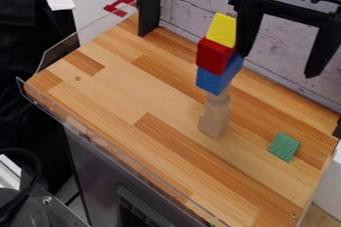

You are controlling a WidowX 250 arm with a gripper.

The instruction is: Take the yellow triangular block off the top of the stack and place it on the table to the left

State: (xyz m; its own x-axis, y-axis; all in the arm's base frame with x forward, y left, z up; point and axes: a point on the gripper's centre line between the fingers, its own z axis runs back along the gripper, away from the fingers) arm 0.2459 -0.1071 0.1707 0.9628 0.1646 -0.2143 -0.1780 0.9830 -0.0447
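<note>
Tool (277, 65) hangs high over the back of the table (166, 141), fingers spread wide, tips pointing down. A block tower stands just beside it, to the left as I look. Order from the top: yellow block (222, 30), red block (214, 56), blue block (218, 74), then pale wooden pieces (214, 116) at the base. Upper blocks sit askew. Yellow one lies nearest the tool, right by its nearer finger; contact or small gap, cannot tell from here. Tower's base stands lower in my view than the tool, toward the front. Green block (284, 146) rests on the tabletop below the tool, well apart from it, to the right of the tower. Whitewashed planks (193, 2) behind the tool. Dark upright post (150, 4) farther left, a red piece (120, 6) beyond that.
</note>
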